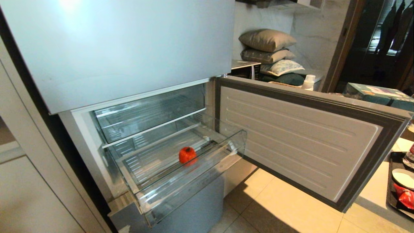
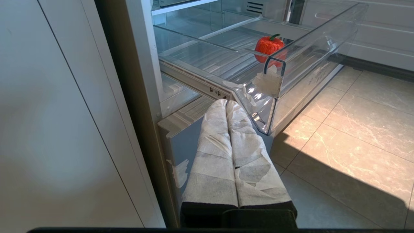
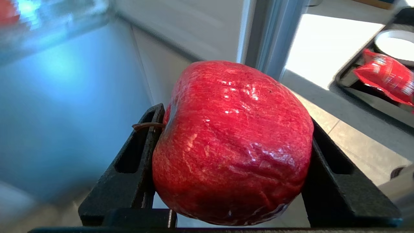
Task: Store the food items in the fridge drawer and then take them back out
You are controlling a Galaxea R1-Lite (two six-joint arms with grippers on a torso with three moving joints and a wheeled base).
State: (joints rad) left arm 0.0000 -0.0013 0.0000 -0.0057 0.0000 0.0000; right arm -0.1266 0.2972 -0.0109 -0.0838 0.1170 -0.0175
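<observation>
Our right claw (image 3: 231, 161) is clenched on the glossy red apple (image 3: 231, 142) beside the fridge, so we risk it slipping from the smooth skin or clipping the clear drawer (image 1: 190, 181) front wall, where a red pepper (image 1: 187, 154) lies near the front edge.

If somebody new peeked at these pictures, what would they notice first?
Probably the big shiny red apple, squeezed between the two black fingers of the right tool. Next, the little red pepper sitting alone in the clear fridge drawer, which is pulled out beside the wide-open fridge door. A crinkly red packet lies on a dark tray off to the right.
</observation>
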